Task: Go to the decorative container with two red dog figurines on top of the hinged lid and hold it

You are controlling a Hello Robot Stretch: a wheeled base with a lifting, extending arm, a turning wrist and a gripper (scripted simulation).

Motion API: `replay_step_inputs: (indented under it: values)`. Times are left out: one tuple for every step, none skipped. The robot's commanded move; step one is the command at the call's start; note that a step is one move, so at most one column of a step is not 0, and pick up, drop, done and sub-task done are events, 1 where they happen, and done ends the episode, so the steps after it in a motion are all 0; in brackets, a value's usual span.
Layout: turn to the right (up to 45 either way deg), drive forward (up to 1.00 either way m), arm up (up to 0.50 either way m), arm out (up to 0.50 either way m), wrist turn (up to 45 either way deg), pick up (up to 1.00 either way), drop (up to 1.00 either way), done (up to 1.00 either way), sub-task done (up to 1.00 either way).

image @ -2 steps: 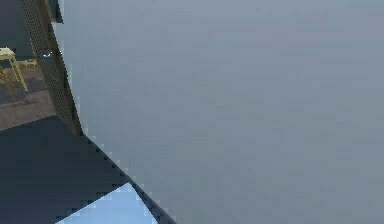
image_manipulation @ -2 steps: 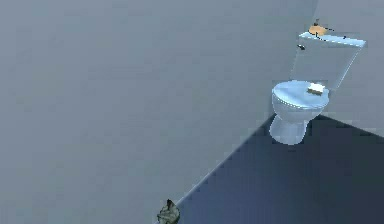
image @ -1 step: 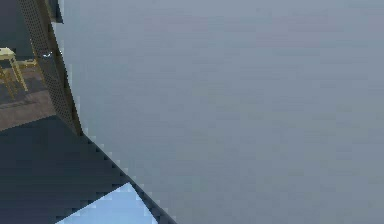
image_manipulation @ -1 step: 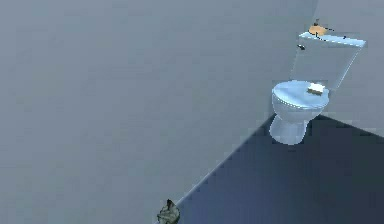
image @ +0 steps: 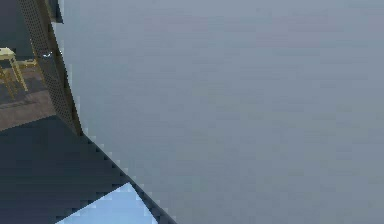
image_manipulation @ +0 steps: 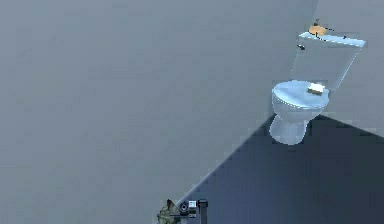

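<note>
In the arm side view the gripper (image_manipulation: pixel 170 212) shows at six o'clock, its hold impossible to tell, with a toilet (image_manipulation: pixel 292 110) at two o'clock.

arm (image_manipulation: pixel 199 214): only its far tip in frame, at the arm side view's bottom edge near middle
claw (image_manipulation: pixel 168 213): dark body just left of arm's white squares (image_manipulation: pixel 196 206)
hold: cannot tell, far end too small
</note>
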Motion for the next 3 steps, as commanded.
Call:
replay_step_inputs:
  values:
    - [0.0,0.00,0.00,0.00,45.0,0.00,0.00,0.00,0.00]
    - [0.0,0.00,0.00,0.00,45.0,0.00,0.00,0.00,0.00]
    - [0.0,0.00,0.00,0.00,45.0,0.00,0.00,0.00,0.00]
